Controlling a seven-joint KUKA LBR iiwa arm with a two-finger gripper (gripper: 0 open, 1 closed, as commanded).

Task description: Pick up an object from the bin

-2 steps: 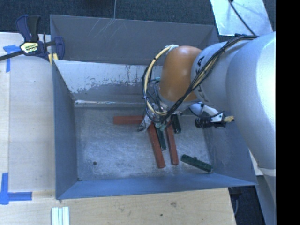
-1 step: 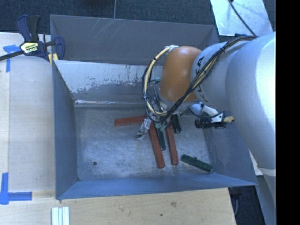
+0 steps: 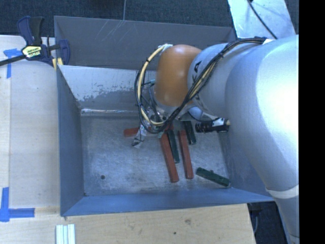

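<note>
My gripper [image 3: 139, 138] hangs low over the bin's floor, a little left of centre, under the orange wrist cover. A small red piece [image 3: 131, 131] lies right beside it on its left, touching or nearly touching it. Just right of the gripper lie two long red-brown sticks [image 3: 169, 160] side by side, running toward the front wall. A dark green stick [image 3: 173, 146] rests between them.
Another dark green stick [image 3: 190, 133] and a black piece with a white tip [image 3: 212, 126] lie under the arm at the right. A green block [image 3: 213, 177] sits by the front right corner. The arm covers the bin's right side.
</note>
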